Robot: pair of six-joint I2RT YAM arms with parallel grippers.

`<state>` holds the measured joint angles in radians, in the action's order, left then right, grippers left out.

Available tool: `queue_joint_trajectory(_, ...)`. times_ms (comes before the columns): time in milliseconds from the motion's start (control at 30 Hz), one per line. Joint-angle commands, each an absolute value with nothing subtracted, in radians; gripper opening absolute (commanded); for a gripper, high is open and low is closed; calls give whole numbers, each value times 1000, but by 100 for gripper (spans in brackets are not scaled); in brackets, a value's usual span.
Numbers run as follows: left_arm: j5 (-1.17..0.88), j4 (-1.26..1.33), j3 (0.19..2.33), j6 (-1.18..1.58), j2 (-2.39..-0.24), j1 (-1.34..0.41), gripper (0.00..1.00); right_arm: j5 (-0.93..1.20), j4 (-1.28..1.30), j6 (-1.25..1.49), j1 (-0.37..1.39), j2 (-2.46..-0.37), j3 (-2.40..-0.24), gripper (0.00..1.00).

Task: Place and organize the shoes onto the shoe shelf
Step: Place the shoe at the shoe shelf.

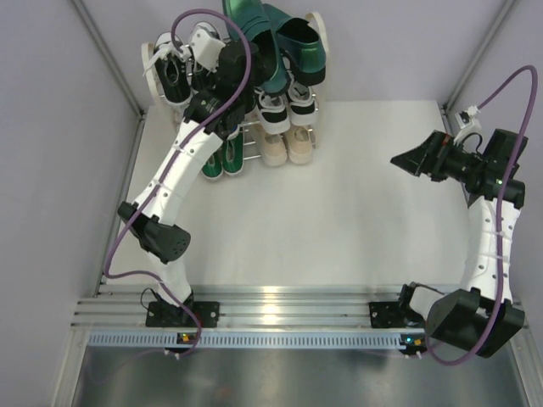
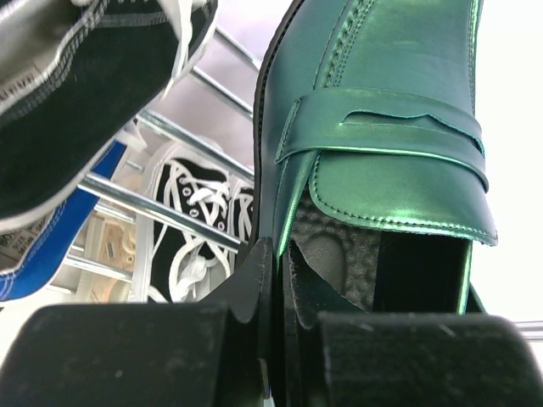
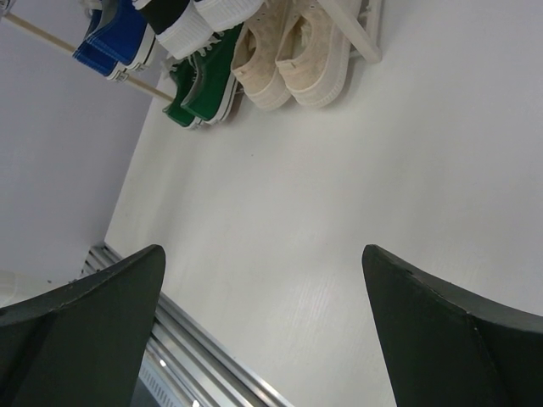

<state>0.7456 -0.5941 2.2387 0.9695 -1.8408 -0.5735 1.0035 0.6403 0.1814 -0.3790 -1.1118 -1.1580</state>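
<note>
Left wrist view: the left gripper (image 2: 276, 271) is seen clamped on the side wall of the opening of a glossy dark green leather loafer (image 2: 382, 110). This shoe is held at the top tier of the small chrome-rod shoe shelf with cream side panels (image 1: 151, 64), beside a second green loafer (image 1: 301, 42). The leather is judged stiff, smooth, somewhat slippery and heavier than canvas. A hold on the firm collar edge, as taken, is thought safest, since the polished upper could be scuffed. Little support is offered by the thin rods, so the sole should be bridged across two of them. Black-and-white canvas sneakers (image 2: 199, 212) are crowded just below the top tier. Open room is offered over the white table (image 1: 356, 212) in front of the shelf, where the right gripper (image 3: 263, 254) is held with jaws wide apart, gripping nothing.
</note>
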Motion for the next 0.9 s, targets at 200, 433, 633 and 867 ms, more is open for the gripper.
queue_joint_trajectory(200, 772, -482, 2289, 1086, -1825, -552, 0, 1017, 641, 147, -403, -1086, -1161, 99)
queue_joint_trajectory(433, 747, -485, 2286, 1149, -1851, -537, 0, 1022, 650, 143, -405, -1085, -1160, 99)
queue_joint_trajectory(633, 721, -485, 2284, 1169, -1859, -529, 16, 1023, 667, 124, -410, -1086, -1163, 99)
queue_joint_trajectory(867, 700, -482, 2270, 1180, -1850, -523, 30, 1025, 666, 126, -413, -1089, -1164, 99)
